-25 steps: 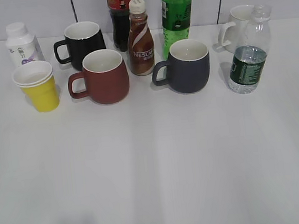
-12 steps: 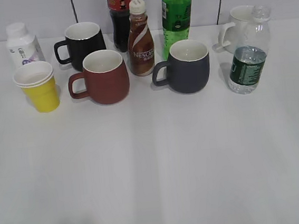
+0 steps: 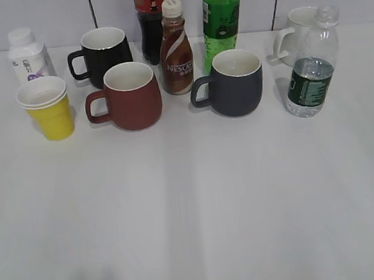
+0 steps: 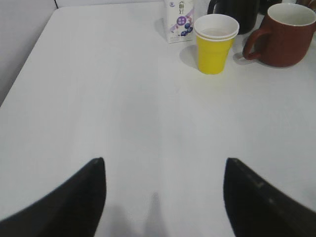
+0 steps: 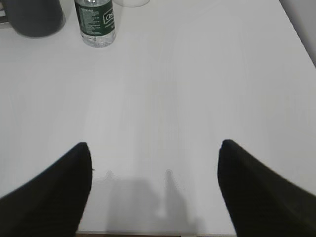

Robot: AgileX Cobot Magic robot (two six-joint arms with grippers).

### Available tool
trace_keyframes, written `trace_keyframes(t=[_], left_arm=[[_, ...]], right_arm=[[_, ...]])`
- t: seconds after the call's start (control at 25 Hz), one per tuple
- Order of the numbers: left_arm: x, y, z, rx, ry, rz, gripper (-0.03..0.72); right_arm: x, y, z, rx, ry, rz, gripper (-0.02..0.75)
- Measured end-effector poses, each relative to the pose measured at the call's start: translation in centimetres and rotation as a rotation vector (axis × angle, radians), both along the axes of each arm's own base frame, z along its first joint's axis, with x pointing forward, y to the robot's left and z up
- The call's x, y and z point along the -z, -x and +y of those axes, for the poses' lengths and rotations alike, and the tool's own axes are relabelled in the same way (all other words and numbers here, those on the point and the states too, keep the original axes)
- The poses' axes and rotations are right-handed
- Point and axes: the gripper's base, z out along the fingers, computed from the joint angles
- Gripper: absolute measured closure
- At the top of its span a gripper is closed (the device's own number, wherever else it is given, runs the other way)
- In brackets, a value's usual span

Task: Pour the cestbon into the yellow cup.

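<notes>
Between the spread fingers of the right gripper (image 5: 155, 190) lies only bare table (image 5: 197, 89); ahead and to its left stands the cestbon (image 5: 96, 22), upright and untouched. The left gripper (image 4: 164, 197) is likewise wide apart and empty, with the yellow cup (image 4: 215, 43) ahead to its right, just beside a red mug (image 4: 284, 33). Nothing is grasped or poured, so the whole task remains. Only the exterior view shows bottle and cup together, well apart, with neither arm visible.
</notes>
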Motion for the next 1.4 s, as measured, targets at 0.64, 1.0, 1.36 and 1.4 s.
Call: trace_keyframes(t=[0.64,1.0,1.36,1.4], left_arm=[[-0.01,0.0,0.0,0.0,0.0,-0.001,0.16],[-0.01,0.0,0.0,0.0,0.0,-0.001,0.161],[-0.01,0.0,0.0,0.0,0.0,-0.001,0.161],[-0.01,0.0,0.0,0.0,0.0,-0.001,0.161]], right_arm=[[0.0,0.01,-0.02,-0.029,-0.001,0.0,0.144],[0.0,0.01,-0.02,-0.029,-0.001,0.0,0.144],[0.0,0.01,-0.02,-0.029,-0.001,0.0,0.144],[0.0,0.01,-0.02,-0.029,-0.001,0.0,0.144]])
